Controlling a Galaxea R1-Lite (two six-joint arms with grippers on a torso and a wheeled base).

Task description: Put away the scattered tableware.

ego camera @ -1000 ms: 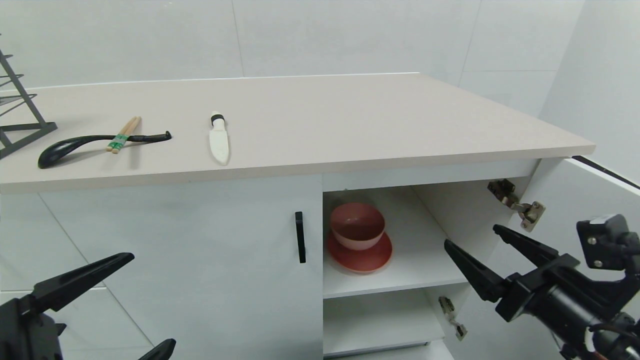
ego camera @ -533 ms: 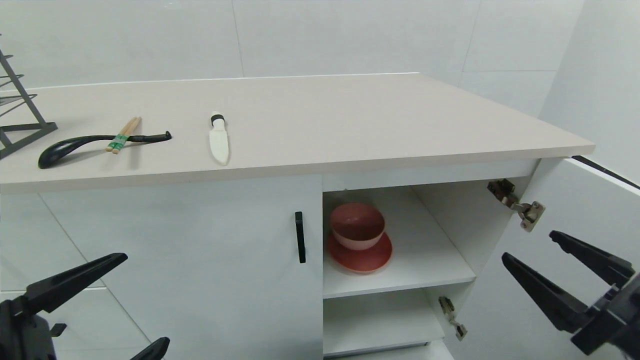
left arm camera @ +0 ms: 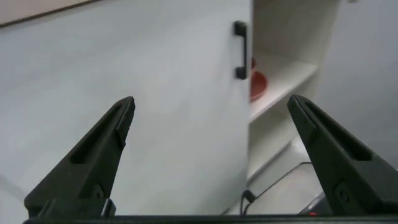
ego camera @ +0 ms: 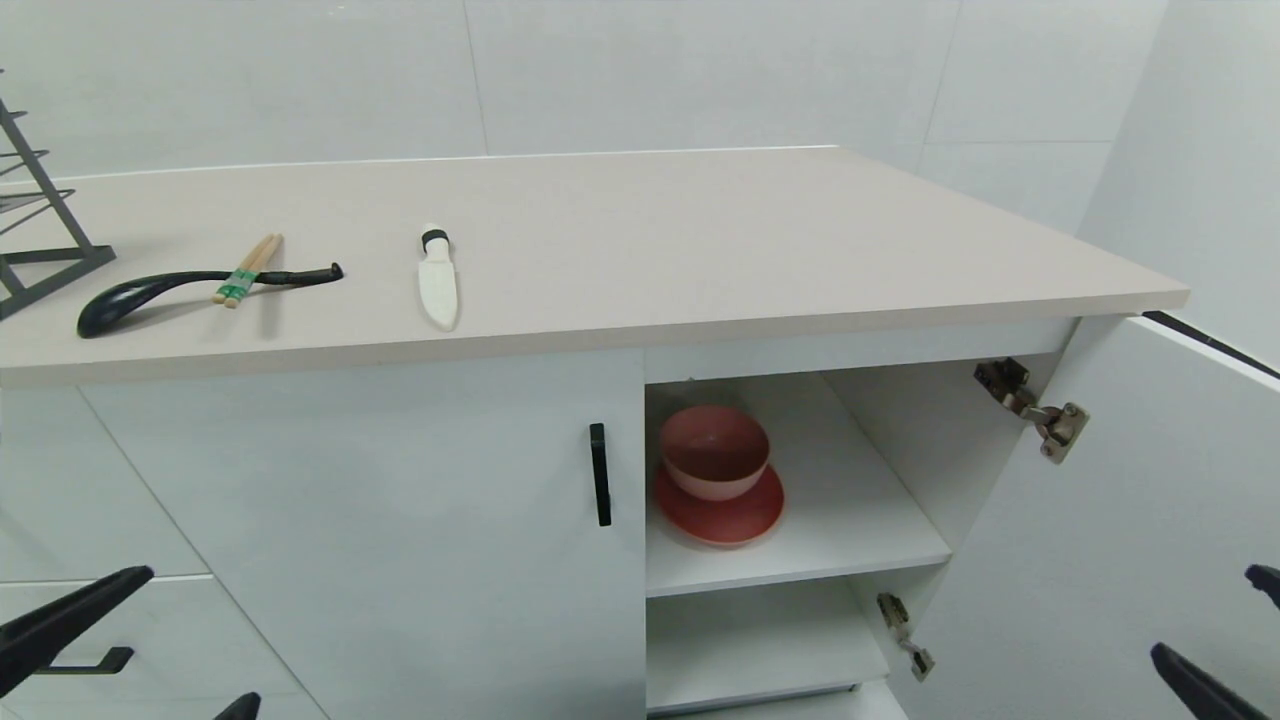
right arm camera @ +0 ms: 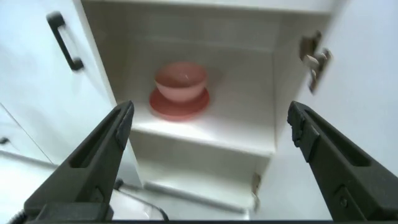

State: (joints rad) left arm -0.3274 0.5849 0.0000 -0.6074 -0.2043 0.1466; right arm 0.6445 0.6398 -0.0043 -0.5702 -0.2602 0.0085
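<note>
At seven o'clock in the head view the left gripper (ego camera: pixel 205 635) hangs before the closed cabinet door (ego camera: pixel 400 520), its fingers spread wide. On the countertop (ego camera: pixel 750 230), toward ten o'clock, a wire rack (ego camera: pixel 40 240) stands at the edge. Near its four o'clock lies a black ladle (ego camera: pixel 110 308) with chopsticks (ego camera: pixel 245 270) crossed over its handle. The white knife (ego camera: pixel 438 285) lies apart at the ladle's three o'clock. Below, past the door handle (ego camera: pixel 598 487), a pink bowl (ego camera: pixel 714 450) sits on a red plate (ego camera: pixel 725 520) on the open cabinet's upper shelf (ego camera: pixel 860 520). At four o'clock the right gripper (ego camera: pixel 1203 612) hangs before the open door (ego camera: pixel 1120 480), fingers likewise spread
</note>
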